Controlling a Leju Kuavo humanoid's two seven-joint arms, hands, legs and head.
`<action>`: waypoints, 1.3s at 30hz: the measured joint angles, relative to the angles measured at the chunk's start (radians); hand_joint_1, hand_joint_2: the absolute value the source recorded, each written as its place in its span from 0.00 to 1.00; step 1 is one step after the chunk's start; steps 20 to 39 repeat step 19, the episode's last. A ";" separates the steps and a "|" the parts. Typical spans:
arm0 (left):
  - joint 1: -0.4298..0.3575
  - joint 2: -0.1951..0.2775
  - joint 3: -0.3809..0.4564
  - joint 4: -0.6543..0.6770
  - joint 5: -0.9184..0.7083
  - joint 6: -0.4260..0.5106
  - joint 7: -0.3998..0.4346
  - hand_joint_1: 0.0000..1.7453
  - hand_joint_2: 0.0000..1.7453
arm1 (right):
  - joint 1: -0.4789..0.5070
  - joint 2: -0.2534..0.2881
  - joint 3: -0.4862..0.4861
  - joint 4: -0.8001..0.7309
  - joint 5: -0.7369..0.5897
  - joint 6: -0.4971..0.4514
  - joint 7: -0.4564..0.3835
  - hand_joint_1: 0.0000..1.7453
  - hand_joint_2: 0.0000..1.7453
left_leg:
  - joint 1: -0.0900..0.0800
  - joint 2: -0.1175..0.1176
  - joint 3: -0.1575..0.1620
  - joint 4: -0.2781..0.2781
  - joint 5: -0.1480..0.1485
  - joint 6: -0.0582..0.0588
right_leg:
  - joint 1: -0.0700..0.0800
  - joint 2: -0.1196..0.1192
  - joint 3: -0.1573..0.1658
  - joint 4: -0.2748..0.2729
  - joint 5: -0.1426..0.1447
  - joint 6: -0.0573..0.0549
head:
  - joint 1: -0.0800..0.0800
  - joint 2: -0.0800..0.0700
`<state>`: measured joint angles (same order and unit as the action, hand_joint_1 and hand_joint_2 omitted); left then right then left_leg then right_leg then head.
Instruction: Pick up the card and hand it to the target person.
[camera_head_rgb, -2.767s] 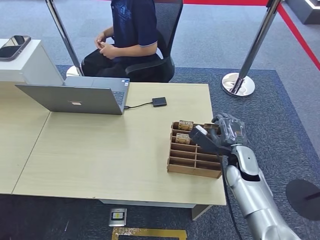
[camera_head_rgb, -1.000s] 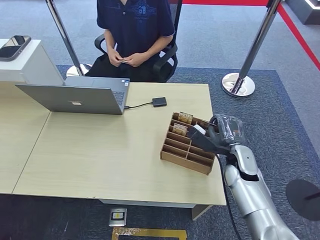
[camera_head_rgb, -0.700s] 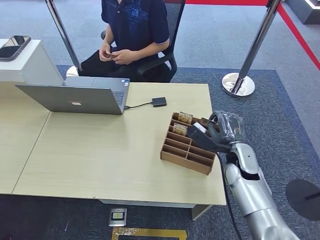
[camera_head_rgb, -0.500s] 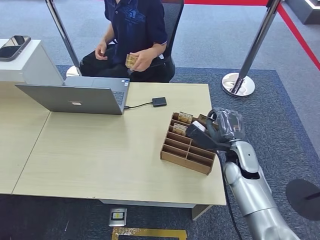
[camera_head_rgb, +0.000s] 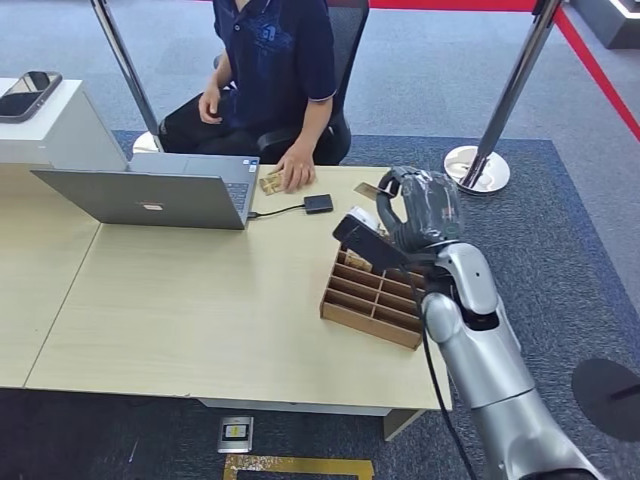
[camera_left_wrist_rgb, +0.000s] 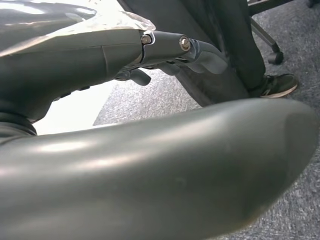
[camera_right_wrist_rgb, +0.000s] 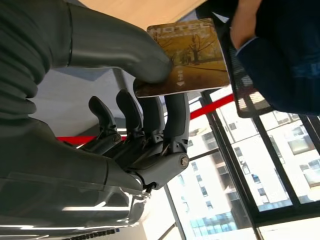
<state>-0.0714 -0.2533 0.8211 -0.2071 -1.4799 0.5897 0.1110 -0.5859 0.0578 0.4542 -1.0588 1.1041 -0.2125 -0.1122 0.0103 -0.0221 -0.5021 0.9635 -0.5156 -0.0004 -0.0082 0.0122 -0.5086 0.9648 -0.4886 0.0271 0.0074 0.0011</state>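
My right hand (camera_head_rgb: 413, 212) is raised above the far end of the wooden slotted tray (camera_head_rgb: 372, 303). It pinches a golden printed card (camera_head_rgb: 367, 190) between thumb and finger. The right wrist view gives a close look at that card (camera_right_wrist_rgb: 188, 57), with the thumb on one face and a dark finger behind it. The seated person in a dark blue shirt (camera_head_rgb: 275, 45) is across the table. Their hand (camera_head_rgb: 296, 175) rests on the tabletop by another card (camera_head_rgb: 270, 183). My left hand (camera_left_wrist_rgb: 181, 46) hangs low, fingers loosely extended and holding nothing.
A grey laptop (camera_head_rgb: 155, 195) stands at the back left, cabled to a black drive (camera_head_rgb: 318, 203). More cards (camera_head_rgb: 357, 262) sit in the tray's slots. A stanchion base (camera_head_rgb: 475, 168) stands on the carpet to the right. A phone (camera_head_rgb: 26, 92) lies on the white side unit.
My right hand has lifted out of the tray with the card and moved up toward the person. The person has reached down and laid a hand with a card on the table.
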 joint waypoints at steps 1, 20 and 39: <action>0.000 0.000 0.000 0.000 -0.002 0.000 0.000 0.00 0.00 | -0.016 0.013 0.007 0.005 -0.001 0.003 0.006 0.79 1.00 | 0.000 0.000 0.000 0.000 0.000 0.000 | 0.000 0.000 0.000 0.000 0.000 0.000 | 0.000 0.000; -0.004 0.000 -0.009 0.002 -0.017 -0.001 0.002 0.00 0.00 | -0.319 0.217 0.037 0.440 0.051 -0.019 0.125 0.82 1.00 | 0.000 0.000 0.000 0.000 0.001 -0.001 | 0.000 0.000 0.000 0.001 0.000 0.000 | 0.000 0.000; -0.004 0.000 -0.009 0.002 -0.017 -0.001 0.002 0.00 0.00 | -0.319 0.217 0.037 0.440 0.051 -0.019 0.125 0.82 1.00 | 0.000 0.000 0.000 0.000 0.001 -0.001 | 0.000 0.000 0.000 0.001 0.000 0.000 | 0.000 0.000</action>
